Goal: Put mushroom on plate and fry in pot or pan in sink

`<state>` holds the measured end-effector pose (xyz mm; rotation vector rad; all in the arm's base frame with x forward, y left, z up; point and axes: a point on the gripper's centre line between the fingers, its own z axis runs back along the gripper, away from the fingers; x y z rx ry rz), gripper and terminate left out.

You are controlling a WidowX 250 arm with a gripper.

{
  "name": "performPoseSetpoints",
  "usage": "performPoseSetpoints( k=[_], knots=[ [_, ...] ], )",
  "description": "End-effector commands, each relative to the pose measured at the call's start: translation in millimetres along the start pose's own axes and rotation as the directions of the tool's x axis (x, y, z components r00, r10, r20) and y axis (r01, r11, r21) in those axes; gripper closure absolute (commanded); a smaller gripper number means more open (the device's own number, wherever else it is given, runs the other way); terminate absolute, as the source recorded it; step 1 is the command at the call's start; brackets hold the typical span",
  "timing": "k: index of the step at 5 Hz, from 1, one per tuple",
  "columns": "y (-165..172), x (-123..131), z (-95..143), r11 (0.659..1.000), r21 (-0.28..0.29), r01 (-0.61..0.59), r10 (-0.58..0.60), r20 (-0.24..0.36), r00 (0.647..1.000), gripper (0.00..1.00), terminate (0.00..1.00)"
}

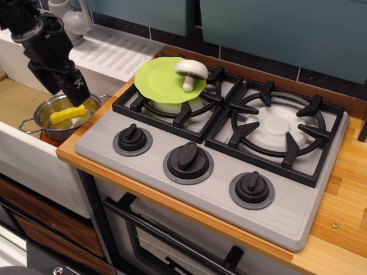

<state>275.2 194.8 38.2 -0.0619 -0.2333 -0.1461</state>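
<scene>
At the far left, the white rectangular sink point(17, 100) with its tan floor holds the small shiny stainless-steel pot point(57, 117), whose thin loop handles stick out at either side. The small bright yellow ridged fry point(68, 113) lies inside the pot, tilted, with its right end toward the pot's right rim. Just above the pot hangs the black end effector point(75, 91); its dark fingers blend together against the arm, so I cannot tell whether they are spread or pressed together, but nothing shows between them and the fry lies apart from them below. Behind the arm, at the top edge, stands the grey tap point(71, 17), with the ribbed white drainboard point(114, 51) stretching to its right.

Further right, the wooden worktop point(350, 189) carries a grey two-burner toy stove point(200, 172) with black grates. The round lime-green plastic plate point(160, 80) with a wavy rim rests on the left burner's grate. The small toy mushroom point(191, 71) with a grey-white cap and pale stem stands upright on the right part of the plate. Three dark round knobs point(188, 157) sit in a row along the stove's front. The right burner point(278, 126) shows its white centre disc under the grate.
</scene>
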Motion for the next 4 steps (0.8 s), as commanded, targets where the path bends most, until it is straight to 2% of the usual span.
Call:
performPoseSetpoints(
  k=[1, 2, 3, 4],
  knots=[
    [-11.0, 16.1, 51.7, 0.996, 0.086, 0.009, -0.008, -0.016, 1.0, 0.0, 0.0],
    [-19.6, 19.5, 74.0, 0.994, 0.108, -0.007, 0.014, -0.064, 0.998, 0.0, 0.0],
    [-25.2, 20.1, 85.8, 0.994, 0.107, 0.029, -0.019, -0.088, 0.996, 0.0, 0.0],
    [-28.2, 23.1, 93.3, 0.994, 0.095, 0.051, -0.04, -0.114, 0.993, 0.0, 1.0]
  ],
)
